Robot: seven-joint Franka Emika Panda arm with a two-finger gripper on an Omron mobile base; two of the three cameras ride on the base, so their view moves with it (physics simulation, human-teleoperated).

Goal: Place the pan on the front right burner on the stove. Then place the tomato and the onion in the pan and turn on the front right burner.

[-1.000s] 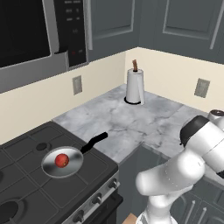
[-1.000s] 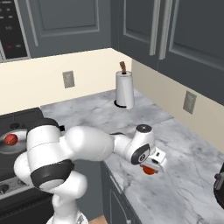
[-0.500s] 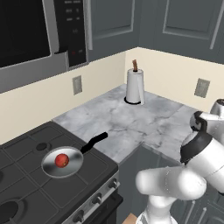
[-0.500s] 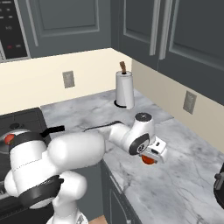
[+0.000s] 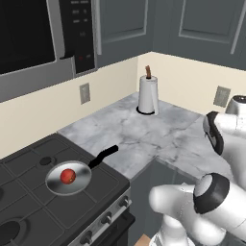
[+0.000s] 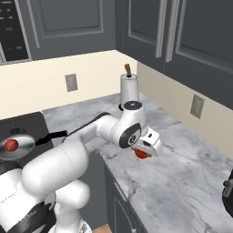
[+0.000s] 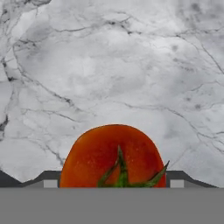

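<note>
The silver pan (image 5: 80,181) (image 6: 23,146) rests on the stove (image 5: 29,158), over the front right burner, which it hides. Its black handle (image 5: 103,156) points toward the counter. In the pan lies a small round red ball (image 5: 67,176) (image 6: 11,144), apparently the onion. My gripper (image 6: 144,150) hangs a little above the marble counter (image 6: 182,177), right of the stove, shut on the tomato (image 6: 141,154). In the hand view the orange-red tomato (image 7: 111,153) with its green stalk sits between my two fingertips (image 7: 43,179), marble beneath it.
A paper towel roll (image 5: 148,95) (image 6: 129,88) stands at the counter's back corner. A microwave (image 5: 29,38) hangs over the stove and dark cabinets line both walls. Knobs (image 5: 86,238) run along the stove's front panel. A dark object (image 6: 229,191) sits at the counter's far right.
The arm has swung back toward the stove, and my gripper has risen and moved left over the counter with the tomato held in it. Pan and red ball have stayed put.
</note>
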